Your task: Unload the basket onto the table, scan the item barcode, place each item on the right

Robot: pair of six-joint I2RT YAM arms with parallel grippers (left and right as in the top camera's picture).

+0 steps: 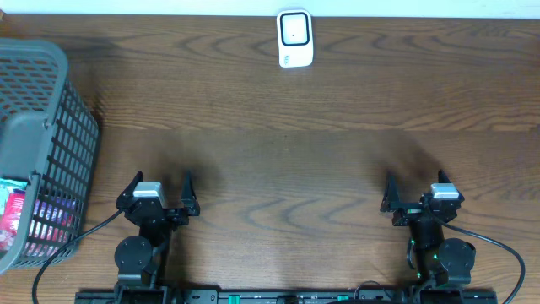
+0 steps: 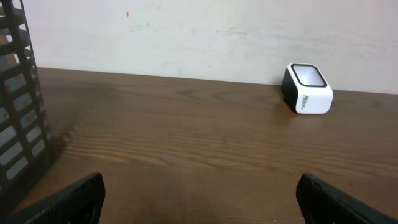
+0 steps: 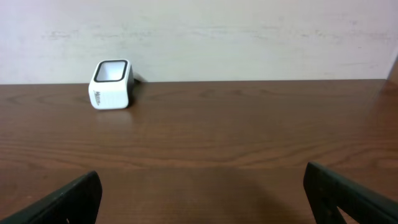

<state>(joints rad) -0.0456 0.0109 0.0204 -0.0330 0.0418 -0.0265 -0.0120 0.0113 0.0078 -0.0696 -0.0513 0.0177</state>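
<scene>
Overhead: the white scanner (image 1: 295,38) stands at the far edge of the wood-grain table (image 1: 278,127), its long axis running far to near and its dark-rimmed window facing up. At the left edge, a grey plastic mesh basket (image 1: 42,143) holds pink and purple packets (image 1: 17,215). The left gripper (image 1: 161,182) and right gripper (image 1: 416,187) are spread wide and empty.

Left wrist: the scanner sits far right by the pale wall (image 2: 186,31).

Right wrist: it sits far left, its window tilted upward.

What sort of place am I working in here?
Probably a mock shop checkout on a test bench: a white barcode scanner stands on the wooden table, and a grey mesh basket at the left holds coloured packets.
</scene>
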